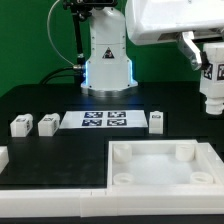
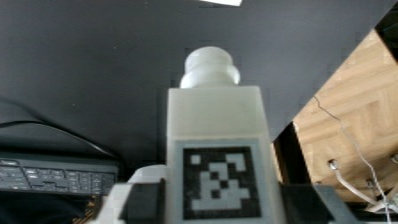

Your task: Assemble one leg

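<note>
Looking along white leg [image 2: 215,120], black-and-white tag [image 2: 221,182] nearest lens and rounded peg [image 2: 210,68] at far end, pinched on both flanks by claw [image 2: 217,203] fingers [image 2: 135,203], against black worktop [image 2: 89,60], with wooden surface [image 2: 361,105] and keyboard [image 2: 39,178] at the fringes.

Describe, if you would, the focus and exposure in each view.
Exterior view: sharp enough, but the white tray is nearly washed out against the black table, and the arm's base glows blue. Wrist view: the leg fills the middle of the frame, its tag is soft-edged, and the background is out of focus.
</note>
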Robot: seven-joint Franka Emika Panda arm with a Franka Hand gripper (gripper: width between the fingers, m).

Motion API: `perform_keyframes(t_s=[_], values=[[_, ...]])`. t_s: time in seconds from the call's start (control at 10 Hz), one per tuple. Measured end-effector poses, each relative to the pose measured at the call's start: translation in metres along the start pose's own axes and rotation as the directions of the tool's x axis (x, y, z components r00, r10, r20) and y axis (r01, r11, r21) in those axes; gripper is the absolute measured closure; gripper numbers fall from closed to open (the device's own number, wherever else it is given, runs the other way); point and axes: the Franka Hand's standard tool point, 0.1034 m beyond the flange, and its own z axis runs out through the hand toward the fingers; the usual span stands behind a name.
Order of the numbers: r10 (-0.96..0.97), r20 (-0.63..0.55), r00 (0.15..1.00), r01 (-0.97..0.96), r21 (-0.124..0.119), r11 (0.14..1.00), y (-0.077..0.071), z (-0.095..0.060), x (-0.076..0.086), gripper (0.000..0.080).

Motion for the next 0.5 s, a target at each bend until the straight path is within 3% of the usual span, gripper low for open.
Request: perform_keyframes(t_s=[0.1, 0.2, 0.5], values=[[-0.032, -0.008, 0.999, 0.031, -0.006, 0.999, 0.005, 0.004, -0.003, 0.0508], [-0.048, -0.012, 0.999, 0.048, -0.016, 0.999, 0.018, 0.020, -0.015, 0.0508], [-0.028, 0.004, 1.000, 0.028, -0.005, 1.000, 0.021, 0.053, -0.032, 0.0508]])
